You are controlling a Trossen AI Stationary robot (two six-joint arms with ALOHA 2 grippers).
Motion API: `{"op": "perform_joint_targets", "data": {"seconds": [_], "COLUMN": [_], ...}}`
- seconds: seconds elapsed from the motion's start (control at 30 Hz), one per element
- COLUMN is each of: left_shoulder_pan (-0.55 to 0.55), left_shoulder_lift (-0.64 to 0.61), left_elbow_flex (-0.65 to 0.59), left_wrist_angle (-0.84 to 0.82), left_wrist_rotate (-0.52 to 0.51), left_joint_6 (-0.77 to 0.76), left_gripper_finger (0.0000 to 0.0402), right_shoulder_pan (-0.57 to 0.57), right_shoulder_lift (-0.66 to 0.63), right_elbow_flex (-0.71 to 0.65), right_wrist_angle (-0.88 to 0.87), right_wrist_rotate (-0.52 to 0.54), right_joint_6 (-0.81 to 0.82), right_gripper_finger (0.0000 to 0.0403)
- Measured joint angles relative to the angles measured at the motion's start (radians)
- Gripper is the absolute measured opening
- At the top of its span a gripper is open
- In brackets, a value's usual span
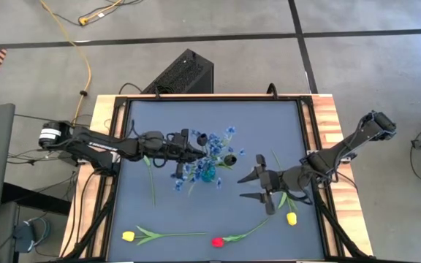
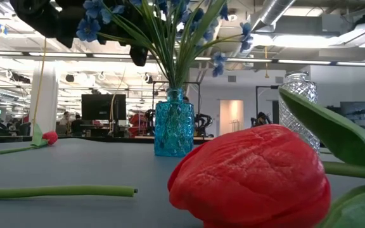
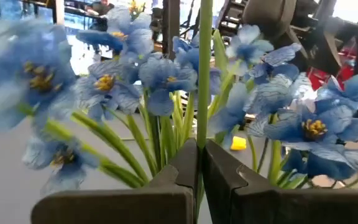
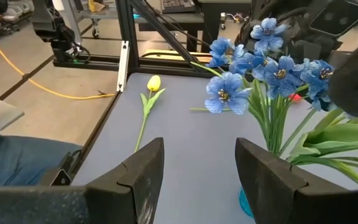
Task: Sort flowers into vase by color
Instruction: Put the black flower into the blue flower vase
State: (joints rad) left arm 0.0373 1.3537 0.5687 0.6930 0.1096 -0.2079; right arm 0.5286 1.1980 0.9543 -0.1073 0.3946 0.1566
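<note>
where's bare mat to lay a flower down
Free: the far strip behind the blue vase, and the near left stretch between the stem on the mat and the yellow tulip. Crowded: around the vase and left gripper, and near right by the right gripper.

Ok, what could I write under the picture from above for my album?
Left gripper holds a stem over blue flowers; right gripper waits open.

Blue clustered flowers (image 1: pixel 209 155) are held upright in a blue glass vase (image 2: pixel 173 123) at table centre, while two yellow tulips (image 1: pixel 129 236) and a red tulip (image 1: pixel 217 242) are laid flat near the front edge.
</note>
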Motion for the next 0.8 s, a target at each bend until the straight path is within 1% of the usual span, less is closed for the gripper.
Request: {"op": "perform_joint_targets", "data": {"seconds": [0.27,0.47,0.6,0.7,0.8], "left_shoulder_pan": [-0.005,-0.003,-0.002,0.003,0.010], "left_shoulder_lift": [0.001,-0.020,-0.067,-0.131,-0.187], "left_elbow_flex": [0.000,-0.002,-0.011,-0.008,-0.006], "left_wrist_angle": [-0.020,-0.031,-0.118,-0.195,-0.312], "left_wrist_rotate": [0.012,-0.018,-0.014,-0.029,-0.054], "left_joint_6": [-0.015,-0.041,-0.015,-0.005,-0.012], "left_gripper_finger": [0.0000,0.0004,0.0027,0.0051,0.0074], "right_shoulder_pan": [-0.010,-0.010,-0.010,-0.010,-0.010], "right_shoulder_lift": [-0.011,-0.016,-0.017,-0.017,-0.017], "right_elbow_flex": [0.000,0.000,0.000,0.000,0.000], "right_wrist_angle": [-0.006,-0.006,-0.007,-0.006,-0.006], "right_wrist_rotate": [-0.001,-0.002,-0.002,-0.002,-0.003], "right_joint_6": [-0.004,0.000,0.001,0.002,0.002], "right_gripper_finger": [0.0223,0.0223,0.0223,0.0223,0.0223]}}
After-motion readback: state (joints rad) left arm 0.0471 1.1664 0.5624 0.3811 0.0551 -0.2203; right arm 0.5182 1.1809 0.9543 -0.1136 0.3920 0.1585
